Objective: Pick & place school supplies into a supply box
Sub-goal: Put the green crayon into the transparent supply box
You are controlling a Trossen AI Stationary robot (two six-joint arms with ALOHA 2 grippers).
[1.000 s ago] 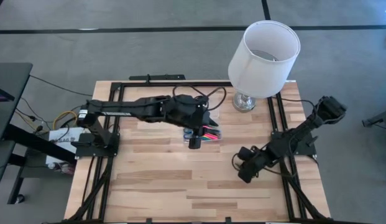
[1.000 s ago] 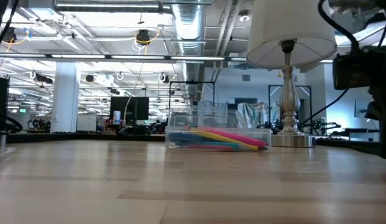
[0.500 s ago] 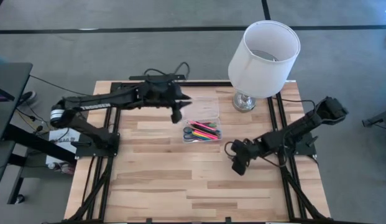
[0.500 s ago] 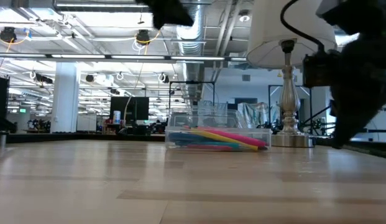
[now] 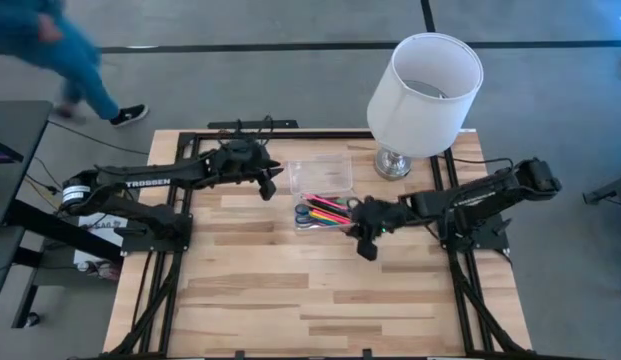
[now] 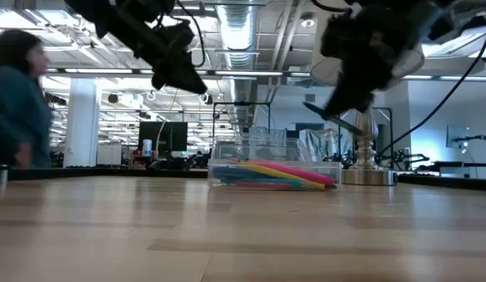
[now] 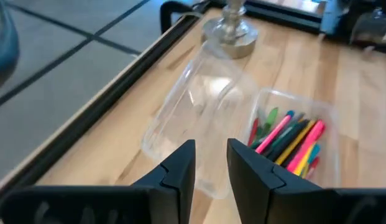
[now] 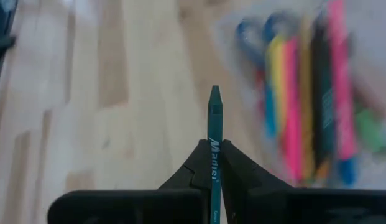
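Observation:
The supply box lies open on the table. Its clear tray point(image 5: 326, 212) holds pink, yellow, green and black pens point(image 8: 317, 93) and blue-handled scissors point(image 8: 253, 32), and its clear lid point(image 7: 193, 118) rests flat on the far side. My right gripper point(image 8: 214, 149) hovers by the tray's near right corner point(image 5: 365, 245), shut on a teal-green pencil point(image 8: 215, 112). My left gripper point(image 7: 211, 165) hangs raised to the left of the lid point(image 5: 270, 187), empty, with a narrow gap between its fingers. My right gripper pinches the teal-green pencil's shaft point(image 8: 214, 140) between its two fingers. The pencil lies across the fingers, and its tip point(image 8: 215, 93) sticks out beyond them. It is lifted clear of the table, at a shallow slant above the wood beside the tray.
A large white lampshade on a chrome base point(image 5: 425, 85) stands at the far right, close behind the box. A person in blue point(image 5: 60, 50) walks past beyond the far left corner point(image 6: 16, 102). Bare wood stretches across the near half of the table point(image 5: 290, 300).
My left gripper has pulled away from above the box, going down and toward the far left edge. My right gripper has swung from the near right of the table leftward to the box, raised, with the pencil in it. A person has walked into view at the far left.

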